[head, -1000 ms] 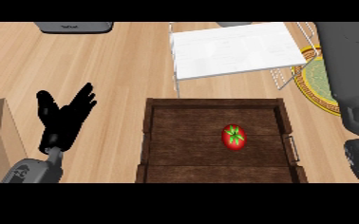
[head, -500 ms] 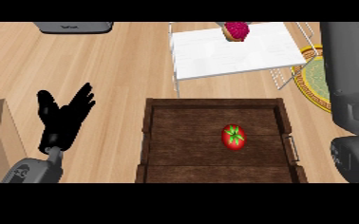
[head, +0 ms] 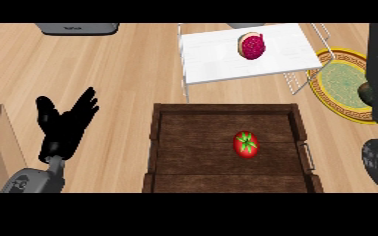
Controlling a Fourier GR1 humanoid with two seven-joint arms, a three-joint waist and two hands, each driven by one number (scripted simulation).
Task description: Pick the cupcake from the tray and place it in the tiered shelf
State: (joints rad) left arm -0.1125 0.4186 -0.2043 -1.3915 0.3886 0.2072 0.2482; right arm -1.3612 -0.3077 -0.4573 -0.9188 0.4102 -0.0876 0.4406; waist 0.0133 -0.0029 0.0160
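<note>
One cupcake (head: 252,45) sits on the shelf (head: 221,62) beyond the tray (head: 156,145); likely light, crumbly, best pinched low by its sides. Left hand (head: 65,122), fingers wide, holds nothing.

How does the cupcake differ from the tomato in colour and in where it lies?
The cupcake is dark pink with a pale wrapper; the tomato is bright red with a green stem. The cupcake lies on the white shelf; the tomato lies in the brown wooden tray. Both are small and roundish, and no hand touches them.
</note>
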